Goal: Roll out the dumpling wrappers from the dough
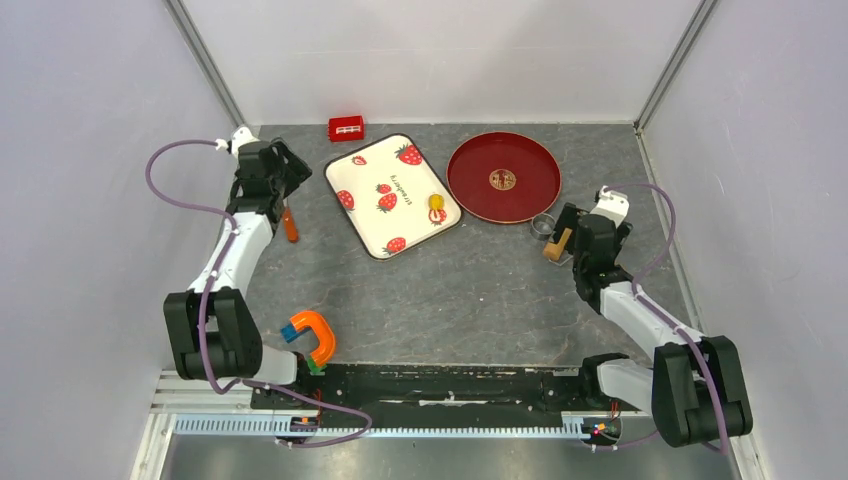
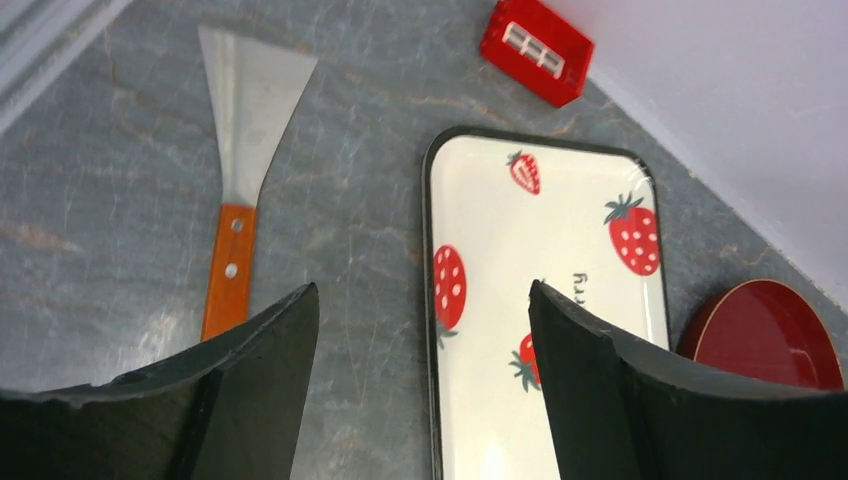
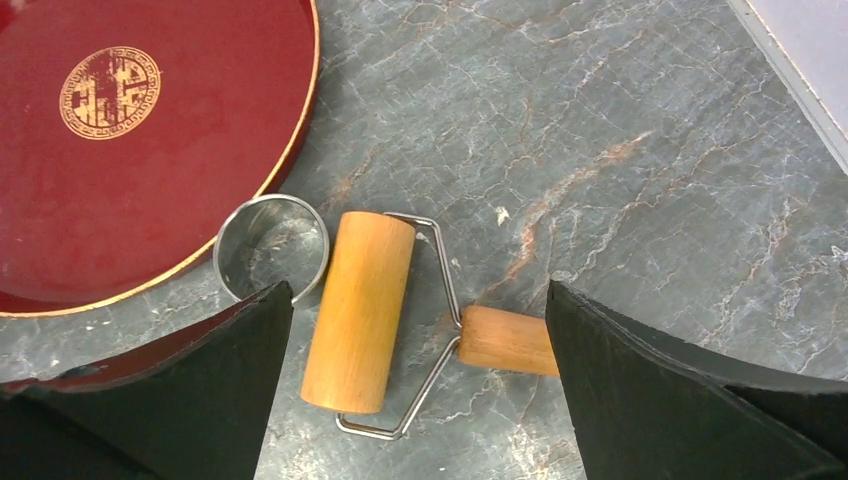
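A small lump of yellow dough (image 1: pixel 437 203) lies on the white strawberry tray (image 1: pixel 372 168), near its right edge. No flat round wrapper shows. A tan wooden roller (image 3: pixel 360 310) with a wire frame and wooden handle (image 3: pixel 505 341) lies on the table right of the red plate (image 1: pixel 503 177). My right gripper (image 3: pixel 420 295) is open and hovers over the roller, its jaws either side of it, not touching. My left gripper (image 2: pixel 423 300) is open and empty above the table left of the tray.
A metal ring cutter (image 3: pixel 271 246) sits between the roller and the red plate (image 3: pixel 150 140). A scraper with an orange handle (image 2: pixel 230 270) lies left of the tray. A small red box (image 1: pixel 346 128) stands at the back. An orange clamp (image 1: pixel 312 336) is near the left base.
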You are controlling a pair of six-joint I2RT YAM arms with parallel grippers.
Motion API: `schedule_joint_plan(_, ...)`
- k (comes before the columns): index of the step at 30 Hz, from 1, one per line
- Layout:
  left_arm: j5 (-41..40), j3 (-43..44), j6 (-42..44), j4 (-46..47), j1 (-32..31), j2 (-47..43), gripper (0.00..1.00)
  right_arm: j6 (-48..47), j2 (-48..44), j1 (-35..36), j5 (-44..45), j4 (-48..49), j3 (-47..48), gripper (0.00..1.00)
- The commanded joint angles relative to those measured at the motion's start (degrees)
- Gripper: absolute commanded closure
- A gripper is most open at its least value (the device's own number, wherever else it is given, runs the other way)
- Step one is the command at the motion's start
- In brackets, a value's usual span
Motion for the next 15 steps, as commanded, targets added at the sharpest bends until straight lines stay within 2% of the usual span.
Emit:
schedule_joint_plan(1, -2.9, -1.9, -8.8, -5.8, 1.3, -3.1, 0.14, 3.4, 0.8, -0.1, -2.7, -5.5, 6.7, 0.02)
schedule_joint_plan(3, -2.4, -1.4, -11.9, -9.2, 2.4, -3.1, 0.02, 4.3, 2.2, -0.1, -4.1, -9.1, 9.9, 0.02)
schedule_joint_plan(4, -1.4, -0.8, -12.7, -11.1, 3.1, -2.9, 0.00, 4.6, 3.1, -0.1, -4.8, -11.2, 11.3, 0.02)
schedule_joint_plan(6, 4.0, 0.2, -11.6, -12.7, 5.3, -1.8, 0.00, 5.5, 4.9, -0.1, -5.7, -14.9, 14.2, 0.02)
schedule_joint_plan(9, 17.8, 2.0, -9.5, -13.7, 8.1, 1.4, 0.00, 6.5, 7.1, -0.1, -8.0, -19.9, 18.2, 0.02)
schedule_joint_plan(12, 28.4, 5.5, -8.0, -17.8, 9.3, 6.7, 0.00, 7.3, 8.1, -0.1, -11.0, -22.2, 20.3, 0.02)
schedule_joint_plan(15, 35.1, 6.0, -8.7, -19.0, 9.2, 12.1, 0.02, 8.9, 7.4, -0.1, -13.6, -22.9, 20.2, 0.02)
